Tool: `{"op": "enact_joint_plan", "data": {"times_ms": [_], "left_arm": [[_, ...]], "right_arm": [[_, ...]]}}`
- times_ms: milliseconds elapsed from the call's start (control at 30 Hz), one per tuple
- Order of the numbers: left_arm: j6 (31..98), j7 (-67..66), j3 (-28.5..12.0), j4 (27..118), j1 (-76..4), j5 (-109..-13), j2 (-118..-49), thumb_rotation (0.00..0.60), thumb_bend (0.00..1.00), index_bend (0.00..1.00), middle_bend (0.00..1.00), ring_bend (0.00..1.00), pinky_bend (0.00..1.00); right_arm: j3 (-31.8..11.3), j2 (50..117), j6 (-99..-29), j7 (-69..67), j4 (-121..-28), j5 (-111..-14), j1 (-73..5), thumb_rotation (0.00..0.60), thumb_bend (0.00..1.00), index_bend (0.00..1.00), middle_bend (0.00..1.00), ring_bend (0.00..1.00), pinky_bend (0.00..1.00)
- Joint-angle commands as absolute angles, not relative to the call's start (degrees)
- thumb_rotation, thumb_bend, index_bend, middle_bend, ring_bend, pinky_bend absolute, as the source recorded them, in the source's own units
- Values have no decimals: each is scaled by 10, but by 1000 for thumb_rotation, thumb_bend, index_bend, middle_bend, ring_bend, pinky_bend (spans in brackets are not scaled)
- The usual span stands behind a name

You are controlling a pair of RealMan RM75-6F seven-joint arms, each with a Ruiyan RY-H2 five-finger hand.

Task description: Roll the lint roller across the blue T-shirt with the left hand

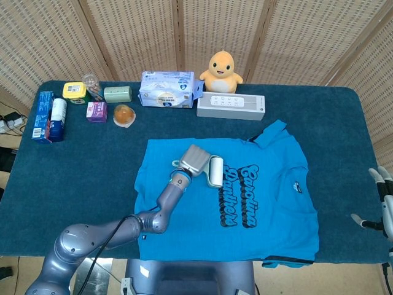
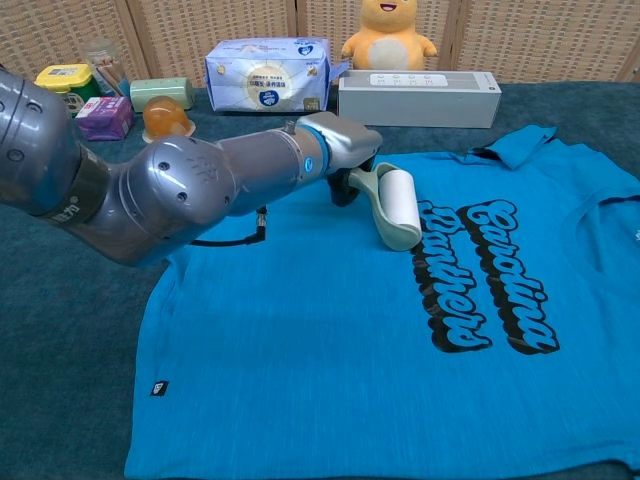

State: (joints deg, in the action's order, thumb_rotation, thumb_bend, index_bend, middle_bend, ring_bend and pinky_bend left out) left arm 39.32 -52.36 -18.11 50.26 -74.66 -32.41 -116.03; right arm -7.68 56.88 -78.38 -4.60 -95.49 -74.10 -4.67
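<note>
Now, head view: left hand (image 1: 195, 160) grips the lint roller (image 1: 215, 171) by its handle; the white roll lies on the blue T-shirt (image 1: 264, 203), just at the left edge of the black lettering (image 1: 239, 193). Judged from position, the stroke is partway: roller sits on the shirt's upper-left part, with the print and the whole stretch beyond the fingers, toward the right sleeve and hem, not yet under the roll. Right hand (image 1: 384, 203) hangs at the table (image 1: 80, 166) edge, well apart from the shirt, fingers spread, holding nothing.

Chest view: left hand (image 2: 340, 150) fingers wrapped around the pale green handle, mostly hidden beneath the palm; roll (image 2: 400, 200) extends past the fingertips, resting flat on the fabric, touching the first letters. Tissue pack (image 2: 268, 74) and grey box (image 2: 418, 98) stand behind the fingers, off the shirt.
</note>
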Motion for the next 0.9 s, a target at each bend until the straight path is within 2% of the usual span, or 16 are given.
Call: {"op": "enact_joint_plan", "data": {"times_ms": [33, 900], "left_arm": [[411, -536, -167, 526, -739, -311, -1144, 600, 648, 912, 956, 844, 990], [463, -533, -86, 637, -661, -295, -1033, 600, 647, 913, 956, 844, 990]], "right_arm": [[-77, 568, -785, -46, -956, -742, -46, 600, 0, 0, 0, 0, 0], [-73, 570, -790, -36, -964, -750, -45, 600, 0, 0, 0, 0, 0]]}}
